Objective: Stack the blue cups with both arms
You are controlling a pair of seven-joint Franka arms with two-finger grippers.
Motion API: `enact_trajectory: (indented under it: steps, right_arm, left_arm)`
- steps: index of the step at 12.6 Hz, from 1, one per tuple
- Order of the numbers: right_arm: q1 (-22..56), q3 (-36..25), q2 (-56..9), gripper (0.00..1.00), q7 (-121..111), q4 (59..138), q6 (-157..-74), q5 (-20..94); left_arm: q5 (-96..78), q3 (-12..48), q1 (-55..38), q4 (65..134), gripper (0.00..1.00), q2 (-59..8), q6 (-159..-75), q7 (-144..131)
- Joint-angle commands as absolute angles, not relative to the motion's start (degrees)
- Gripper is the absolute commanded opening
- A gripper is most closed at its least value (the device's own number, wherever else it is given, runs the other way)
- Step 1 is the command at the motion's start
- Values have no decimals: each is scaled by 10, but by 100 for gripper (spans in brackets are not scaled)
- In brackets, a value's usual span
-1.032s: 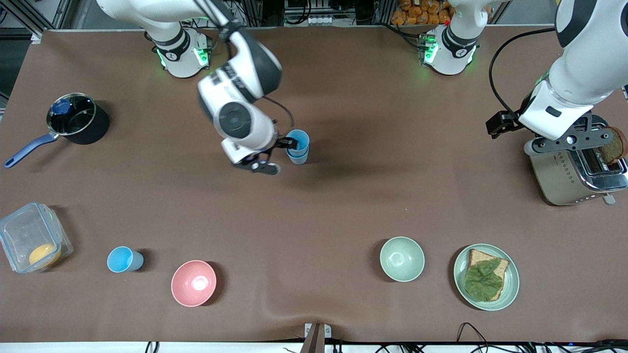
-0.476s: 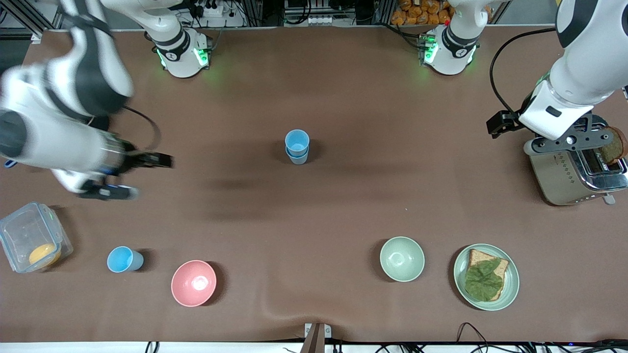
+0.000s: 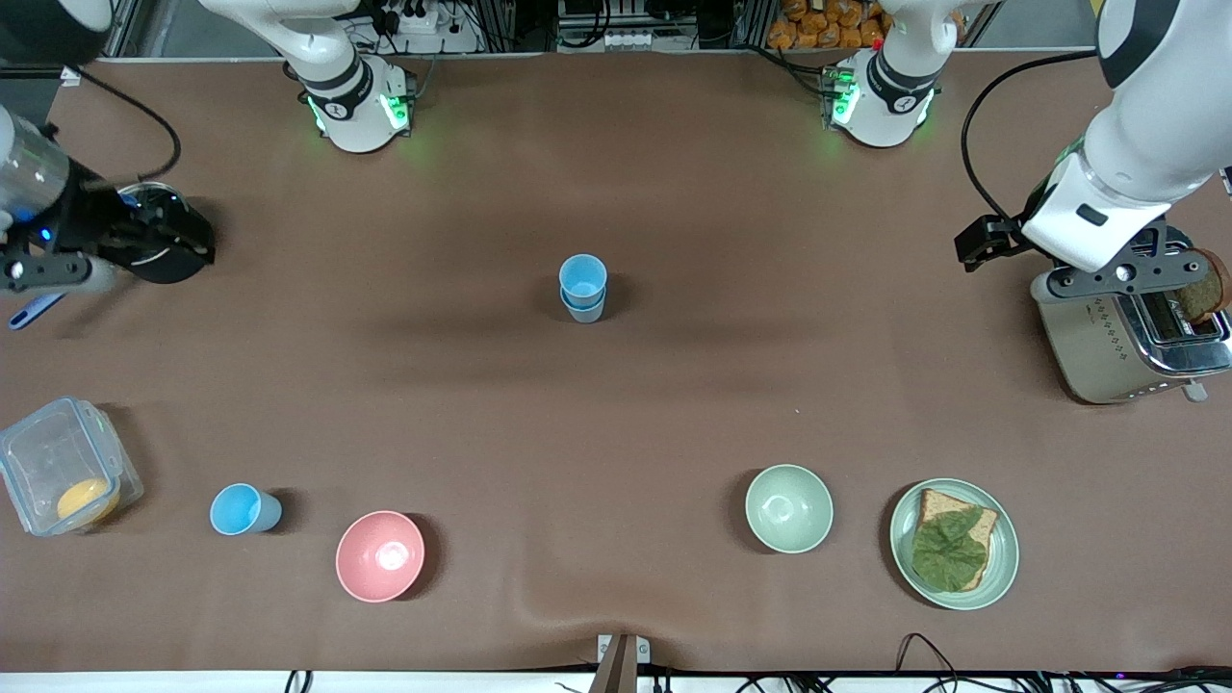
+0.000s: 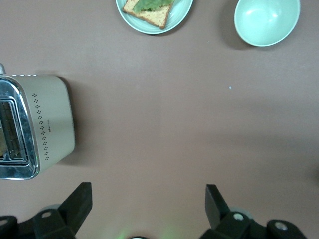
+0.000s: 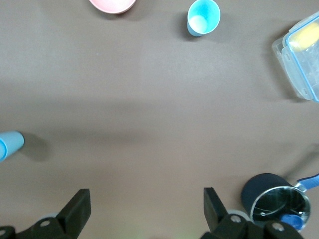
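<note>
**Counter inventory: two cups nested at centre, one cup apart, both hands empty**

We list a stacked pair of blue cups point(image 3: 582, 287) at the centre of the front frame, one seated inside the other, upright on the brown counter point(image 3: 674, 404). It touches nothing else. In the right wrist frame the pair shows only at the middle left edge.

We list a third, single blue cup point(image 3: 243, 509) at the lower left of the front frame, upright, between the clear lidded container point(image 3: 63, 478) and the pink bowl point(image 3: 379, 555), apart from both.

The right hand point(image 3: 144, 241) sits at the upper left edge of the front frame, over the dark saucepan point(image 5: 274, 199). In the right wrist frame we see its fingers point(image 5: 75, 209) spread wide with nothing between them.

The left hand point(image 3: 1121, 279) sits at the upper right of the front frame, over the silver toaster point(image 3: 1126, 337). In the left wrist frame we see its fingers point(image 4: 77, 201) likewise spread and empty.

Also entered, lower right of the front frame: pale green bowl point(image 3: 788, 508) and, beside it, a green plate point(image 3: 1001, 568) bearing bread with a leaf.
</note>
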State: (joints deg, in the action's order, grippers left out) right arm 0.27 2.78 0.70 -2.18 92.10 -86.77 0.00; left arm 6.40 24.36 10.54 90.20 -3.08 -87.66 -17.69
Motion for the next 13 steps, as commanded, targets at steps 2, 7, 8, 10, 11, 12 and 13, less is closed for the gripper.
enact_trajectory:
  steps: [2, 7, 8, 10, 11, 12, 13]
  right_arm:
    - [-5, 18, 44, 100, -66, 934, -858, 10]
    - [-5, -7, 48, 100, -68, 929, -845, 28]
    - [-6, -7, 45, 100, -69, 921, -844, 28]
    - [-7, -7, 32, 100, -83, 898, -842, 20]
    - [-7, -7, 27, 100, -83, 891, -841, 20]
    - [-7, -7, 27, 100, -83, 891, -841, 20]
    - [-8, -7, 27, 100, -83, 891, -841, 19]
  left_arm:
    - [55, 245, 112, 882, 100, -28, -874, -160]
    - [45, 221, 120, 872, 100, -20, -924, -128]
    - [43, 168, 71, 871, 100, -20, -927, -111]
    - [32, 69, -10, 872, 100, -18, -927, -103]
    - [31, 58, -18, 872, 100, -18, -926, -98]
    - [30, 58, -17, 870, 100, -18, -926, -98]
    - [29, 58, -18, 869, 100, -18, -925, -98]
